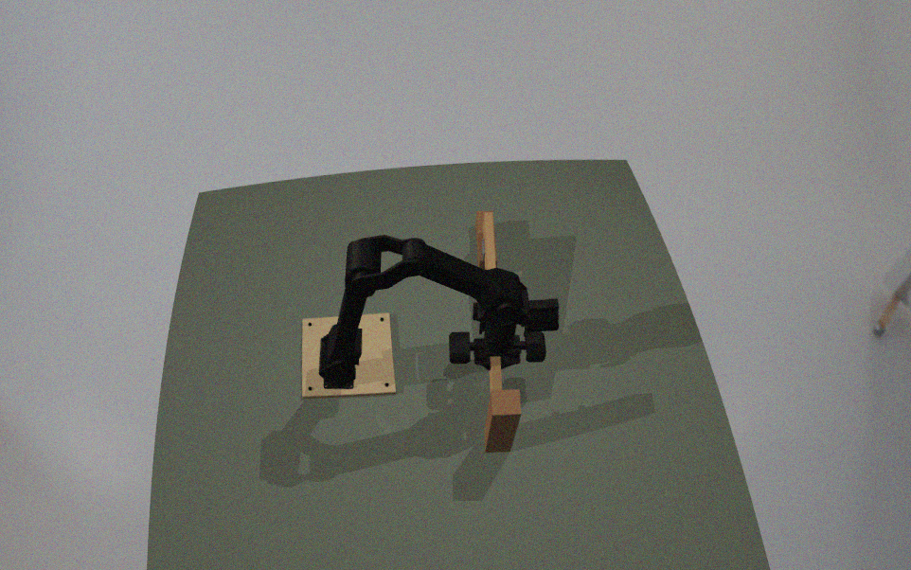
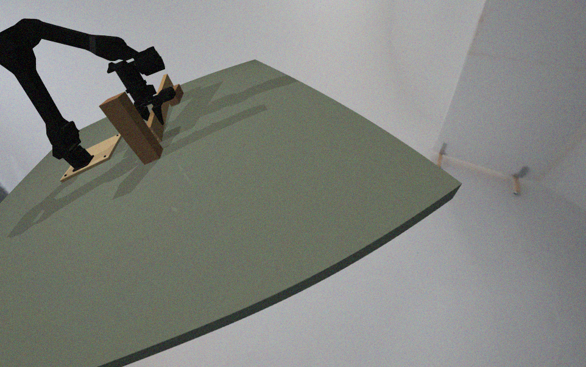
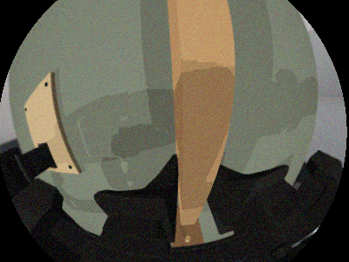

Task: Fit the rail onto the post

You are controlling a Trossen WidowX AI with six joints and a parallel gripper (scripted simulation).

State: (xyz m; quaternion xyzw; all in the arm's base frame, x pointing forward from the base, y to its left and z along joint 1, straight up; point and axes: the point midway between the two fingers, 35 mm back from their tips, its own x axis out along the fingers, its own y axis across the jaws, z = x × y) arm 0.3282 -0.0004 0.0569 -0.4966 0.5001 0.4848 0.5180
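Observation:
The long wooden rail slopes down from the footboard block to its near end, low in front of the upright brown post. One pale peg shows on the post above the rail's end in the wrist view; the other is hidden. My gripper is shut on the rail near its post end, one finger on each side. In the top view the gripper body hides the fingertips. The seating in the bracket cannot be made out.
The pale base plate of the arm is beside the rail. The black arm arches from it over to the rail. All stand on the green table; shadows cross it around the rail and post.

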